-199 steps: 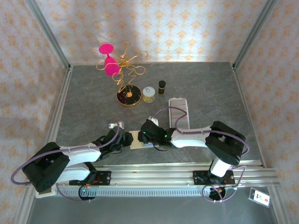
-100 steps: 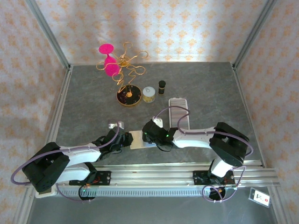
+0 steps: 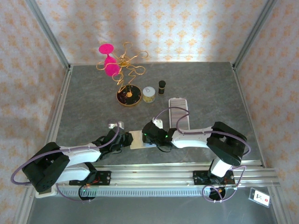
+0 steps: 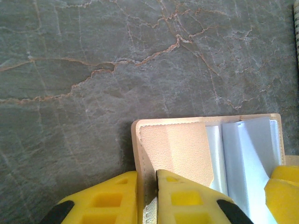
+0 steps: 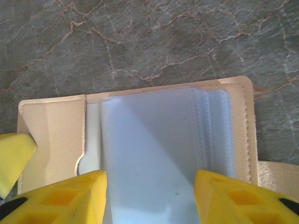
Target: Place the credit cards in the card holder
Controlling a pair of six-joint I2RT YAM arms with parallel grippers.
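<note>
Your right gripper [image 5: 149, 177] has parted its fingers over the thin pale blue plastic pockets in the open cream-beige folding card holder [image 5: 51, 135] between your arms. Your left gripper [image 4: 147, 173], narrow, pinches the holder's flap.

Open beige card holder [image 5: 51, 135] flat on grey tabletop [image 5: 140, 37], pale plastic pockets [image 5: 154, 140] inside, yellow right hand [image 5: 149, 186] spread wide over them

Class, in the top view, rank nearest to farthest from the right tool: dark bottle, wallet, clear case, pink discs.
1. Wallet, at the right tool.
2. Clear case, back right.
3. Dark bottle, farther back.
4. Pink discs, back left.
</note>
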